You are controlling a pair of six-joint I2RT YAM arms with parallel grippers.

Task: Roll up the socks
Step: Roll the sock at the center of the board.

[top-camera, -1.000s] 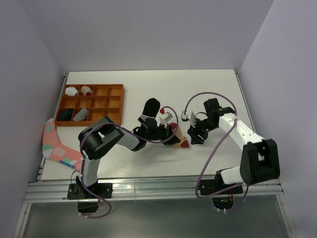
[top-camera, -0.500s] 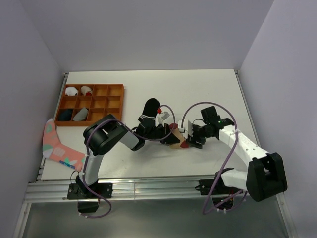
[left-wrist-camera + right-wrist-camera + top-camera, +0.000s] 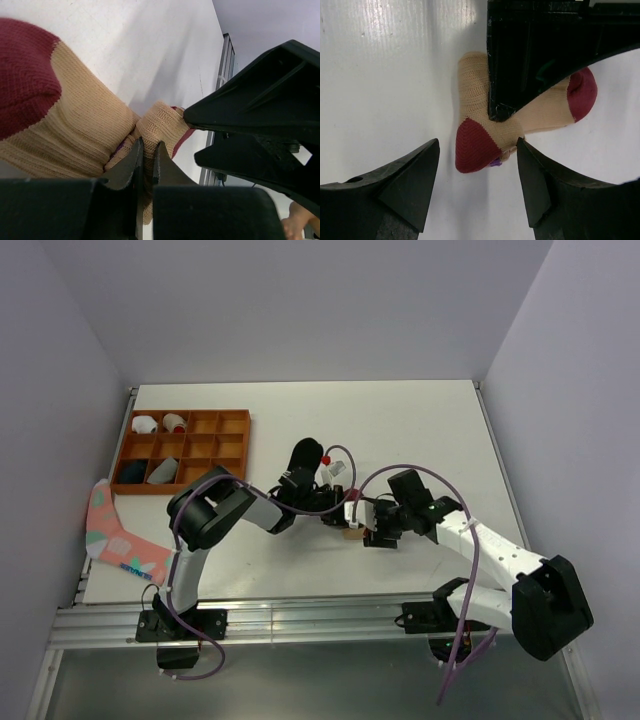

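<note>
One tan sock (image 3: 474, 92) nipped in left pincer (image 3: 147, 150), right pincer (image 3: 478, 147) wide, empty, black sock (image 3: 305, 454) half hidden

The left arm (image 3: 205, 522) and right arm (image 3: 492, 546) are white links joined by bulky black joint housings. A purple cable (image 3: 405, 469) loops along each. The left gripper (image 3: 148, 147) has broad, wedge-shaped black fingers; the right gripper (image 3: 479, 145) has broad, wedge-shaped black ones.
</note>
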